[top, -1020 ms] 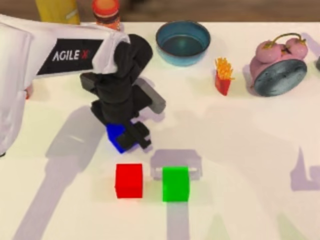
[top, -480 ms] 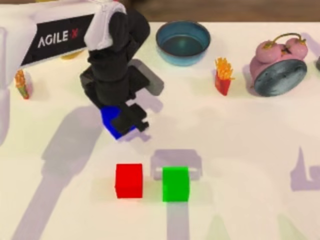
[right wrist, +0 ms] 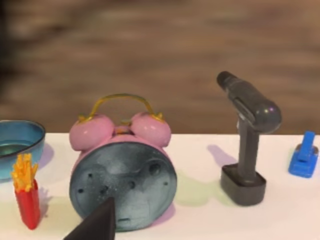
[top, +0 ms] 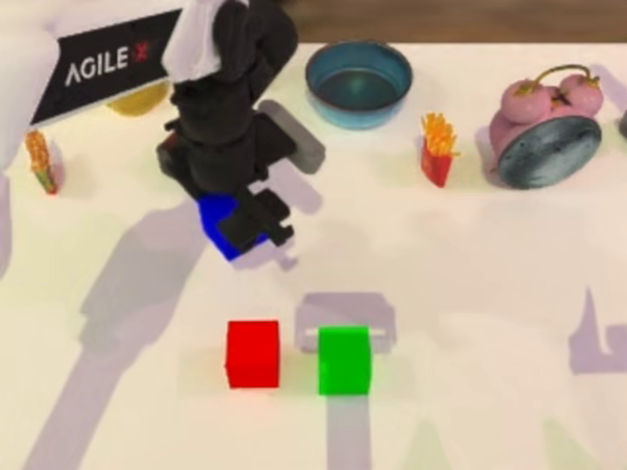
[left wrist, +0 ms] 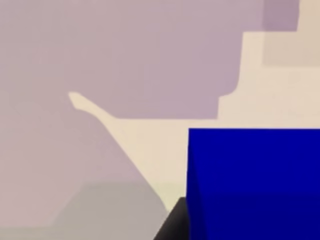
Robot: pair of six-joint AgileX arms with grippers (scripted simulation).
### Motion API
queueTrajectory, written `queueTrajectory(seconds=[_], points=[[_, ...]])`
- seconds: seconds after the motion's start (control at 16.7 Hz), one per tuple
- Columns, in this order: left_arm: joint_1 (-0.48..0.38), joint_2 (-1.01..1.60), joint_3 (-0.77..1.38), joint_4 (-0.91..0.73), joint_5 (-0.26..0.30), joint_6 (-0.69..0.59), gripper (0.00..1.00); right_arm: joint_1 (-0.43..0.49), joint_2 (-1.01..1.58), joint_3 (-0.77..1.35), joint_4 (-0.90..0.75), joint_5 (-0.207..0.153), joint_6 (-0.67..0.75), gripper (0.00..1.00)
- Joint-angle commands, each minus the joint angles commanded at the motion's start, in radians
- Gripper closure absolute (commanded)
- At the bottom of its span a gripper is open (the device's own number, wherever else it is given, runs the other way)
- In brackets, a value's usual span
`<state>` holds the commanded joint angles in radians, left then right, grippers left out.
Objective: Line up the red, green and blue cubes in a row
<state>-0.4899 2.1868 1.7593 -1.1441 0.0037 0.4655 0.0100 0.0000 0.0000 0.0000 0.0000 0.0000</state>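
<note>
Top view: left gripper (top: 247, 227) is clasping the blue cube (top: 217, 223), hanging behind the red cube (top: 253, 353), away from the table's front edge.

Seen from above, the red cube (top: 253, 353) sits just beside the green cube (top: 344, 359), at its 9 o'clock. At the red cube's 11 o'clock, the blue cube (top: 220, 224) sits in the left gripper (top: 245, 227). The bowl (top: 359, 83) lies at 12 o'clock from the green cube, the fries carton (top: 437, 150) at the bowl's 4 o'clock, the alarm clock (top: 548, 128) at the carton's 3 o'clock.
</note>
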Motion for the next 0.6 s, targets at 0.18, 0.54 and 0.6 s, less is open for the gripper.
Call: queueTrajectory(seconds=[0.18,0.54,0.6], points=[[-0.092,0.037,0.076,-0.039,0.0,0.03,1.0,0.0,0.0,0.0,0.0,0.0,0.0,0.0],[-0.371,0.136,0.289,-0.156,0.0,0.117,1.0,0.0,0.0,0.0,0.0,0.0,0.0,0.0],[-0.41,0.149,0.318,-0.171,0.0,0.13,1.0,0.0,0.0,0.0,0.0,0.0,0.0,0.0]])
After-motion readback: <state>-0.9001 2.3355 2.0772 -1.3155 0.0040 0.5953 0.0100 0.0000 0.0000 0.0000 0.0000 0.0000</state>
